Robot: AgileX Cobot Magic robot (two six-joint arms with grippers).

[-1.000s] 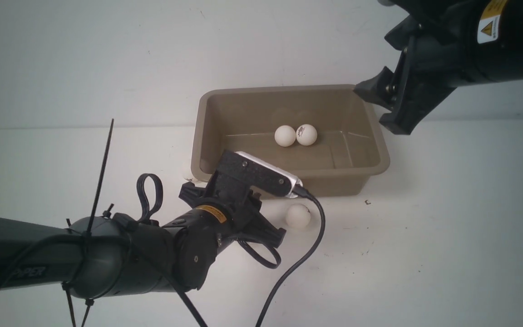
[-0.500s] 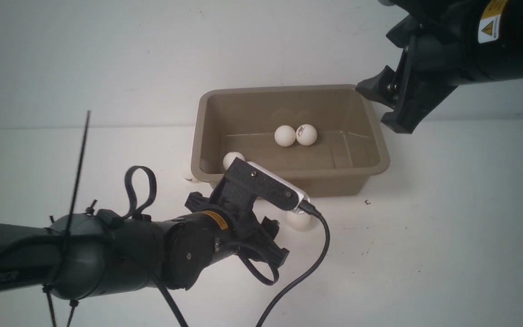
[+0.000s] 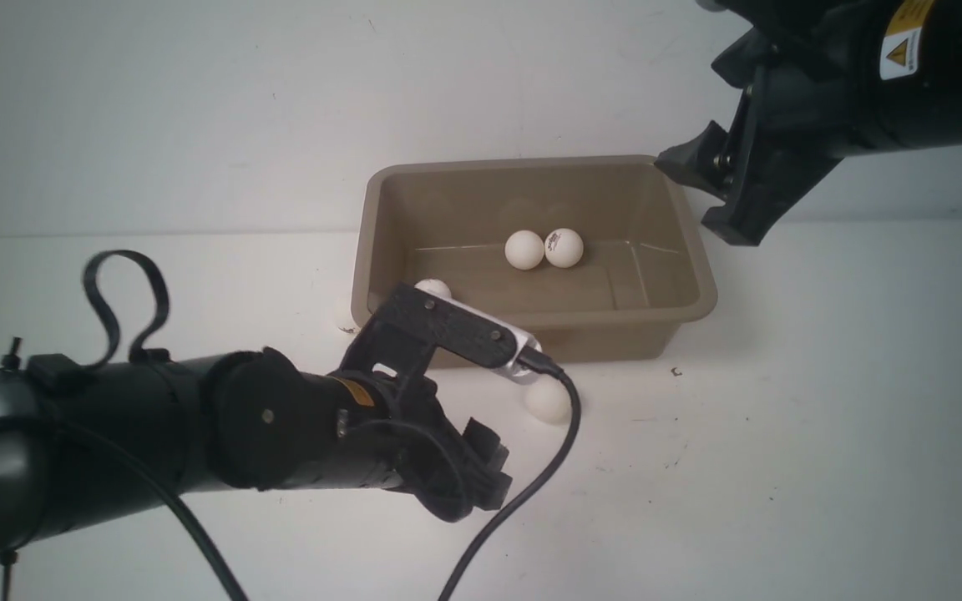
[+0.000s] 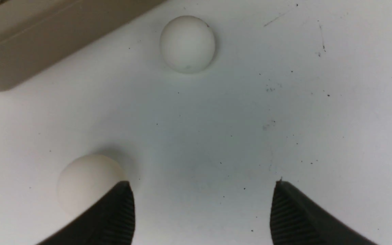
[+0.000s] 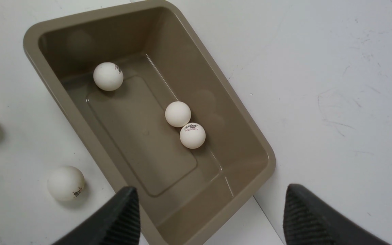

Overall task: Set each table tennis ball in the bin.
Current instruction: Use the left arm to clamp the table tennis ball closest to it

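Front view: taupe rectangular plastic bin [image 3: 531, 164] on white bench [image 3: 823, 417]. Inside, plain white table tennis ball [image 3: 524, 249] touching logo-printed ball [image 3: 564, 248] towards the far wall. Third ball [image 3: 433, 289] at the near left corner, half hidden behind the left arm. Fourth ball [image 3: 546, 401] on the bench just before the bin, fifth ball [image 3: 344, 315] beside its left wall. Left gripper [image 3: 477, 480] low over the bench, right gripper [image 3: 702, 196] high by the bin's far right corner.

Left wrist view: jaws spread, empty, one loose ball just beside a fingertip, another nearer the bin.

Right wrist view: jaws spread wide, empty, above one end of the bin.
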